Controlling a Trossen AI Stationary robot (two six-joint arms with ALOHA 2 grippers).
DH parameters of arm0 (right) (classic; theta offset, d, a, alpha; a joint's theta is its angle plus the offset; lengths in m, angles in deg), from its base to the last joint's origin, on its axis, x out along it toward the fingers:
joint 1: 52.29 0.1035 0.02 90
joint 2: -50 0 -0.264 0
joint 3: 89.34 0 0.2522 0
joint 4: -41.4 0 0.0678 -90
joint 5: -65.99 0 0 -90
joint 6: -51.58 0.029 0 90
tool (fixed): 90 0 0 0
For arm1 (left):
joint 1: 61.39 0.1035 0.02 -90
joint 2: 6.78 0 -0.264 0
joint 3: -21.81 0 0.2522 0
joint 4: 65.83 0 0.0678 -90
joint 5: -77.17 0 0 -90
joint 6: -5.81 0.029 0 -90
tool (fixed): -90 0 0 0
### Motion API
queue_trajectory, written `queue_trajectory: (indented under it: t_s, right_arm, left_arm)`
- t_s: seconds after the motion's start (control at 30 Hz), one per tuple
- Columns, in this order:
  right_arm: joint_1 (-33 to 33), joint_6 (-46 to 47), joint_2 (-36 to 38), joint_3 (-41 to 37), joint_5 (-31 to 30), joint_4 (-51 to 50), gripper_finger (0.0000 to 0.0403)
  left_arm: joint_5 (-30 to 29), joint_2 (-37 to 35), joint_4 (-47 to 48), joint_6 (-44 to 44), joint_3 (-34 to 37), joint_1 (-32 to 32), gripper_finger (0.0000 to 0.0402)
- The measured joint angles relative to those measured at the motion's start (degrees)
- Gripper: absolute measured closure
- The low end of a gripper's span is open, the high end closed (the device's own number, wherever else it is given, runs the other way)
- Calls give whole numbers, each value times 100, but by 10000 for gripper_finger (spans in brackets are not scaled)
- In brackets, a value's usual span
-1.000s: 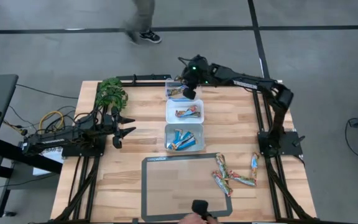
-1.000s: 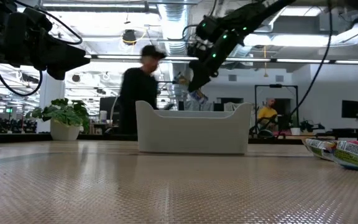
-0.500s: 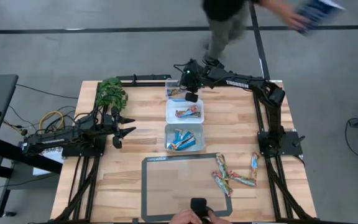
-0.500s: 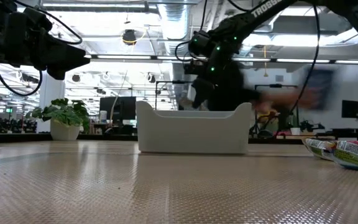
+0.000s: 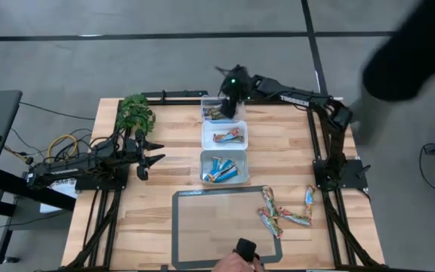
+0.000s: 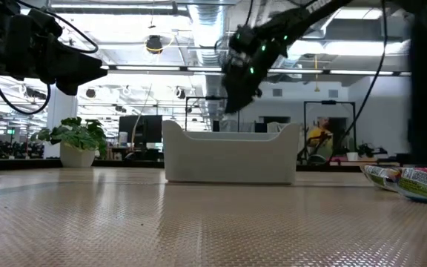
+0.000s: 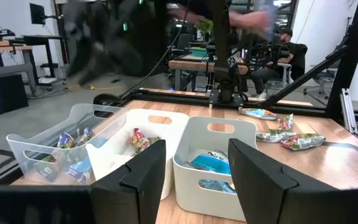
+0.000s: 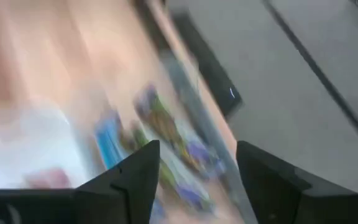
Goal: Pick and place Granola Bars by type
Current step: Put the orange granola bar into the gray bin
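Over the far tub of a row of three on the wooden table, the right gripper hangs with its fingers spread wide and nothing between them; below it, the blurred wrist view shows wrapped bars lying in that clear tub. The middle tub holds a multicoloured bar, and the nearest tub holds bright blue bars. More granola bars lie loose on the table beside a dark-framed mat, with one further bar a little apart from them. At the table's left edge the left gripper waits, fingers parted and empty, near a green plant. Part of a hand shows at the near edge of the table.
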Motion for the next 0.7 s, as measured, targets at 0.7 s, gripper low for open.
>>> queue_trajectory:
  t_s: [0.7]
  right_arm:
    - [1621,4523,3035,-1788,1334,-992,194]
  left_arm:
    - [0,0,2,-19,0,-1,235]
